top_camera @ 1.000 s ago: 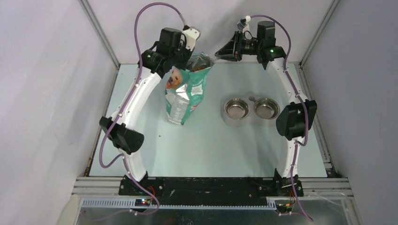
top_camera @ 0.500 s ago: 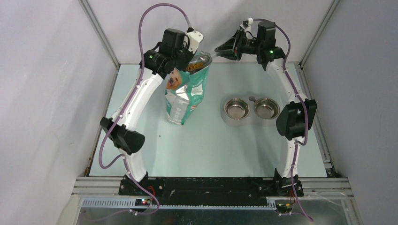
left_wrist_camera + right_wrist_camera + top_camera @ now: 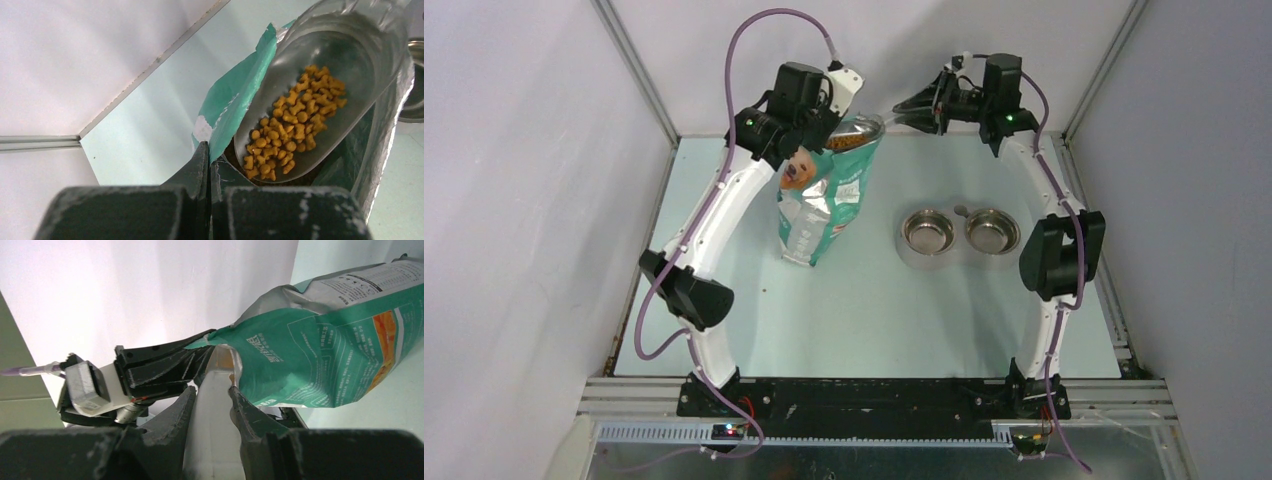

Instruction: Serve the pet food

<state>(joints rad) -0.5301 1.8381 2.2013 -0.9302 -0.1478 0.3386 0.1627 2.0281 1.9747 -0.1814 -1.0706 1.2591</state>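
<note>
The pet food (image 3: 295,125) lies as a small heap of brown kibble in the clear plastic scoop (image 3: 325,65), which rests inside the mouth of the teal-green bag (image 3: 824,200). More kibble (image 3: 846,142) shows in the bag's open top. My left gripper (image 3: 209,150) is shut on the bag's rim and holds the mouth open. My right gripper (image 3: 212,395) is shut on the scoop's pale handle (image 3: 212,420), just right of the bag (image 3: 325,355). From above, the left gripper (image 3: 832,120) and right gripper (image 3: 924,105) face each other over the bag.
A double steel bowl stand (image 3: 959,250) sits right of the bag, with its left bowl (image 3: 927,232) and right bowl (image 3: 991,230) holding nothing. A bowl's rim (image 3: 415,85) shows past the bag. White walls close in behind and at both sides.
The right wrist has turned and moved slightly to the right, keeping the scoop's bowl in the bag's mouth. The left gripper has shifted slightly right with the rim.
</note>
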